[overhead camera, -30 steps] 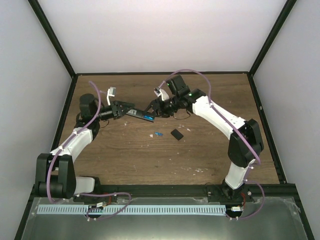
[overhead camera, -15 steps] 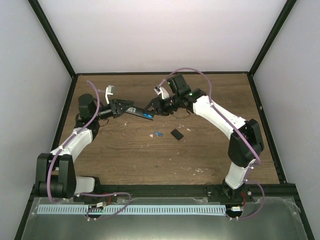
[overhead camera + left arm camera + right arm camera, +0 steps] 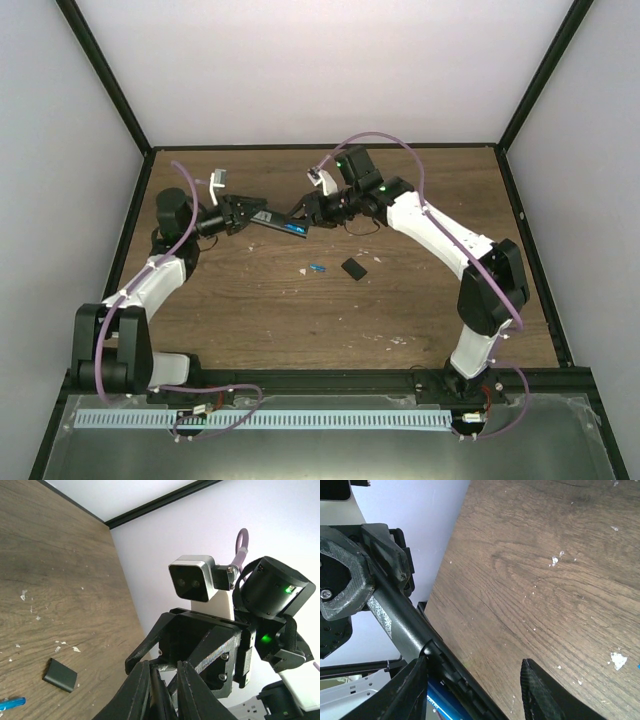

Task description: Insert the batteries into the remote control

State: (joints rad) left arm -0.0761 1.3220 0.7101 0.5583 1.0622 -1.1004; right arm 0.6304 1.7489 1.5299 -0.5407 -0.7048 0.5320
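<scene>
Shift: remote control (image 3: 275, 224) edged toward the upper frame.
Left gripper (image 3: 248, 216): jaws clenched on remote control.
Right gripper (image 3: 300, 215): jaws partly closed around the remote's end.
Tabletop (image 3: 250, 320): one battery (image 3: 318, 268) lay centre.

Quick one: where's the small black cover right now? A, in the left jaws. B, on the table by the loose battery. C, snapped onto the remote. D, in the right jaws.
B: the cover lies flat on the table, just right of the loose battery in the top view and well apart from the remote.
</scene>
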